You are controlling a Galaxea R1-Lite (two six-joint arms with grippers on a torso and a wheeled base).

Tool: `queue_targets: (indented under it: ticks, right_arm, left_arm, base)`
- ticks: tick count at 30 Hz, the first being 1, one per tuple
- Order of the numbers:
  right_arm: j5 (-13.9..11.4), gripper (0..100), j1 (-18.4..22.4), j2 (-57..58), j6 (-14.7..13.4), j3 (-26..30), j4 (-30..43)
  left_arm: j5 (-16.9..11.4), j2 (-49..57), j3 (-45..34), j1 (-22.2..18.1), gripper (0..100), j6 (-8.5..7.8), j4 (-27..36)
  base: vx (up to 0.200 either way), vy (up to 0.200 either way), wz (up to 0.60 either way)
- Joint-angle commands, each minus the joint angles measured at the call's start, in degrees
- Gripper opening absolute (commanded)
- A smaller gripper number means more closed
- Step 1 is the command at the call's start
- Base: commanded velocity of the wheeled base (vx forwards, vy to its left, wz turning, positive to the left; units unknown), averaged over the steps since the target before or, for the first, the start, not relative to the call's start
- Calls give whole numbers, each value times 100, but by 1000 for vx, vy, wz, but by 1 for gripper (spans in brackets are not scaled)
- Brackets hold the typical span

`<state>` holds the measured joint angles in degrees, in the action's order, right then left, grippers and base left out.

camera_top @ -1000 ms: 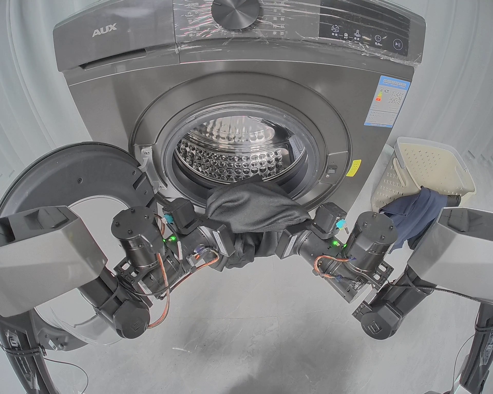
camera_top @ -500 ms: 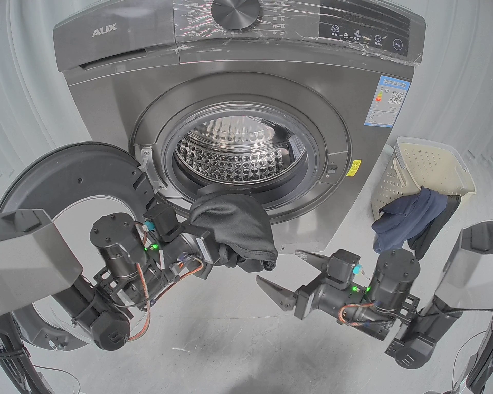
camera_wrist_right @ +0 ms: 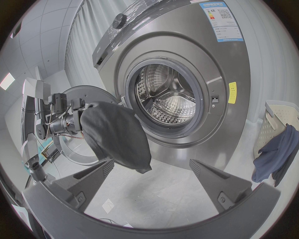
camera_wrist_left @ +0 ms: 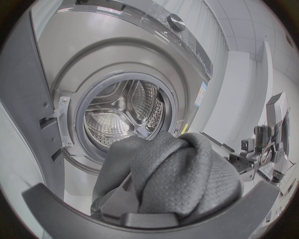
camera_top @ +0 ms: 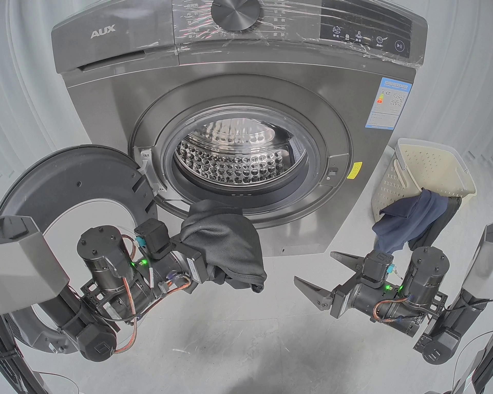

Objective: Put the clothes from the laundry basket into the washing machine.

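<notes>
Charcoal garment (camera_top: 223, 241), navy cloth (camera_top: 408, 218), cream perforated laundry basket (camera_top: 436, 164), grey washing machine (camera_top: 118, 92).

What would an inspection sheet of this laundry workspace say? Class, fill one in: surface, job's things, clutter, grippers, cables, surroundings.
Surface: grey floor, bare before the washing machine.
Job's things: door swung open to the robot's left; no clothes seen in the drum; dark grey garment outside, in front of the opening's lower edge; laundry basket right of the machine, blue garment and black garment hanging over its rim.
Clutter: small pale scrap or mark on the floor.
Grippers: left gripper shut on the dark grey garment; right gripper open, holding nothing.
Cables: orange cables looped at both wrists.
Surroundings: pale curtain behind; plastic film on the machine's top.
</notes>
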<state>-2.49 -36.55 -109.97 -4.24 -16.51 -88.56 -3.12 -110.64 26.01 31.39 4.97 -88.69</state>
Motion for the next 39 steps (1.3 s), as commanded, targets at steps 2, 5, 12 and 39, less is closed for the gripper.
queue_targets:
  ticks: [2,5,12,39]
  right_arm:
    - [3,100,16,37,-6,33,-3]
    - [3,100,16,37,-6,42,-3]
    - [20,100,-19,46,-15,42,-3]
    - [134,100,-160,81,-50,95,-3]
  left_arm:
    - [-4,-186,-35,25,0,-32,-8]
    - [-4,-186,-70,43,0,-40,-8]
    - [-92,-195,-193,60,0,-67,-8]
    - [-92,-362,-202,201,0,-155,-17]
  base:
    - [200,0,0]
    - [0,0,0]
    - [29,0,0]
    - [81,0,0]
